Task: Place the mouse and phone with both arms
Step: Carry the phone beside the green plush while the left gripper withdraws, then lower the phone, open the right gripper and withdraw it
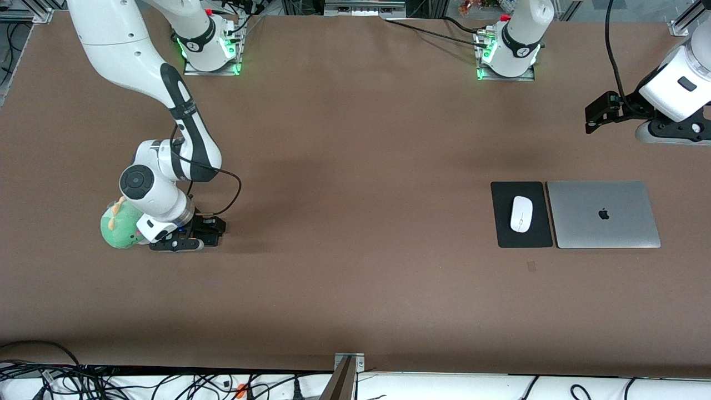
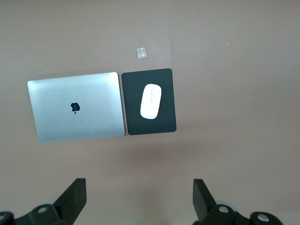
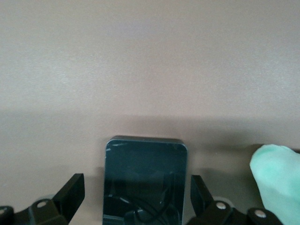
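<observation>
Right wrist view showed your right end effector (image 3: 136, 197) spread wide, straddling the phone (image 3: 145, 180) flat on the table (image 1: 355, 222) beside a green plush (image 1: 119, 225); you needed to close squarely. The mouse (image 1: 521, 213) sat on its pad (image 1: 502, 233); the left end effector (image 2: 138, 199) waited open above.

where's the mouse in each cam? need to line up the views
Front view: the mouse lies on the black mouse pad, beside the closed laptop, toward the left arm's end of the table.
Left wrist view: the mouse shows on the pad, well clear of the open left claw.
Right wrist view: not in it.
Shared landmark: the pad next to the laptop, in the front and left wrist views.
</observation>
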Controlling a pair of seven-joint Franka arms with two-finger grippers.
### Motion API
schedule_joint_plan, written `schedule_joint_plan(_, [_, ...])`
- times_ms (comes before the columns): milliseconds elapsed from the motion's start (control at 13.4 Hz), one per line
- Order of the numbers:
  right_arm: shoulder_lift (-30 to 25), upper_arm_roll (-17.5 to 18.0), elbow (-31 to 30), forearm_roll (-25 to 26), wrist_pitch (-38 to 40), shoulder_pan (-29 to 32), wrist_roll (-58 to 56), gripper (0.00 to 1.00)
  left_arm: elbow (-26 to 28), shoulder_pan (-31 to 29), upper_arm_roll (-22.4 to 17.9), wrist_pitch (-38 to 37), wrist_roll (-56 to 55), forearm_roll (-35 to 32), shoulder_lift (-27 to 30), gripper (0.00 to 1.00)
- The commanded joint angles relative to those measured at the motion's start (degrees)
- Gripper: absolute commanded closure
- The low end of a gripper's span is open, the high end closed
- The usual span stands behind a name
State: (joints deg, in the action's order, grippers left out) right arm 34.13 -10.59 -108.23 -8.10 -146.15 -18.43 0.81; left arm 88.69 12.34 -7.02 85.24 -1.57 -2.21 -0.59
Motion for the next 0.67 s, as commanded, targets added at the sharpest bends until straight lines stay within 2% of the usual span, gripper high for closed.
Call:
schedule_joint_plan(0, [-3.27, 0.49, 2.84, -2.61, 7.52, 0.68, -1.96, 0.00, 1.14, 0.40, -0.54, 0.45, 0.87, 0.89, 1.38, 0.00])
schedule_joint_plan(225, [-6.96, 0.05, 4.07, -2.79, 12.01, 1.55, -2.04, 0.00, 1.14, 0.32, -0.54, 0.45, 0.95, 0.89, 1.38, 0.00])
schedule_joint_plan(374, [-10.12, -0.04, 6.53, -2.88, 18.24, 2.35, -2.04, 0.00, 1.14, 0.31, -0.54, 0.36, 0.96, 0.89, 1.38, 0.00])
schedule_joint_plan(599, [-15.92, -1.62, 6.98, -2.79, 24.84, 2.53, -2.04, 0.00, 1.14, 0.40, -0.54, 0.36, 0.96, 0.89, 1.29, 0.00])
